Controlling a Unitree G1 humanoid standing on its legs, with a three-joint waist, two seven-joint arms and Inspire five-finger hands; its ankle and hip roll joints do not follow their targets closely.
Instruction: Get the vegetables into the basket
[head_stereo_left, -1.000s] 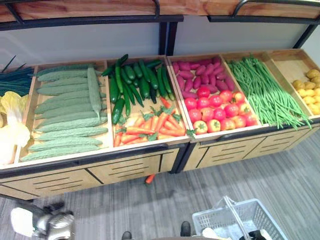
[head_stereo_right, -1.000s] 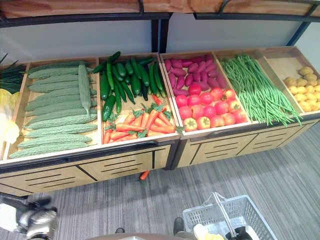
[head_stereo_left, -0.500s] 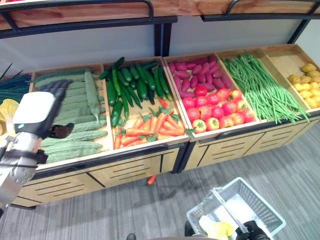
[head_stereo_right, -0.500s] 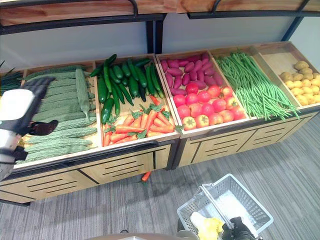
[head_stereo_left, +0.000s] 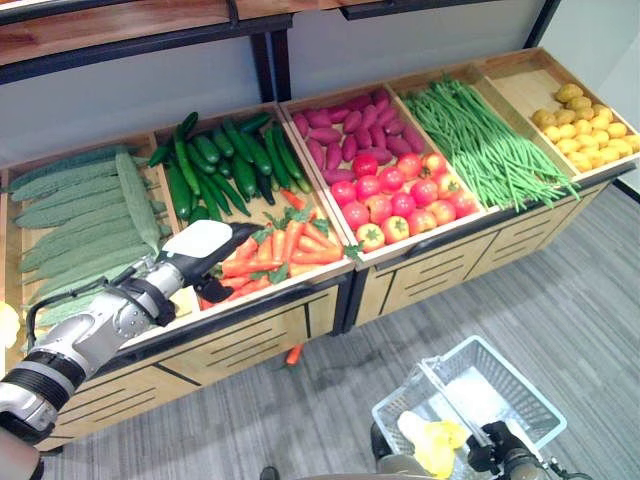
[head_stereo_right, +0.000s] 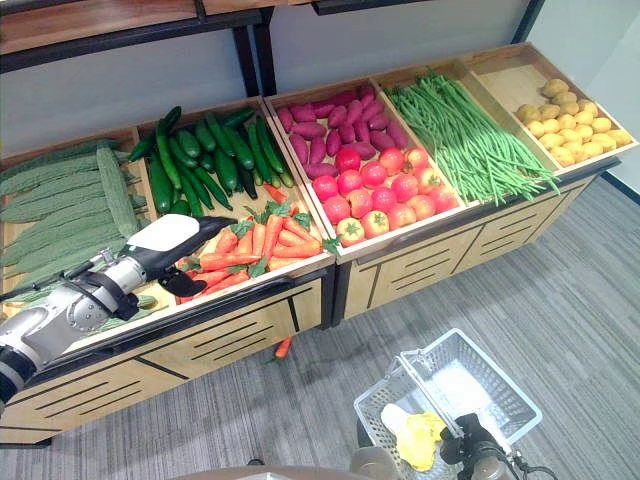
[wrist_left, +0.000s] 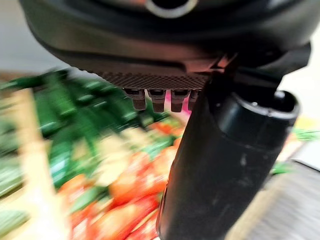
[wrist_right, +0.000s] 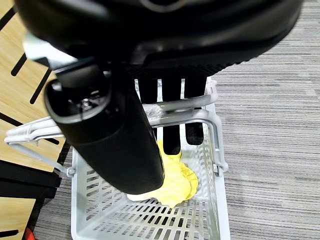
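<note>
a long wooden stand (head_stereo_left: 300, 320) of slanted bins runs across the scene on grey striped carpet (head_stereo_left: 590, 300), with a pale wall and a dark-framed shelf (head_stereo_left: 130, 30) behind. left to right the bins hold bitter gourds (head_stereo_left: 70, 215), cucumbers (head_stereo_left: 215, 165) above carrots (head_stereo_left: 280, 245), purple sweet potatoes (head_stereo_left: 340, 125) above tomatoes (head_stereo_left: 395, 195), long beans (head_stereo_left: 480, 140) and potatoes (head_stereo_left: 580, 115). one carrot (head_stereo_left: 292, 354) lies on the carpet under the stand's front. no readable writing or labels.

the left hand (head_stereo_left: 205, 255) hovers over the near left part of the carrots, fingers fairly straight, holding nothing. the right hand (wrist_right: 170, 100) has its fingers curled round the wire handle of the white basket (head_stereo_left: 500, 385), which sits low at near right and holds a yellow leafy vegetable (head_stereo_left: 435, 450).
</note>
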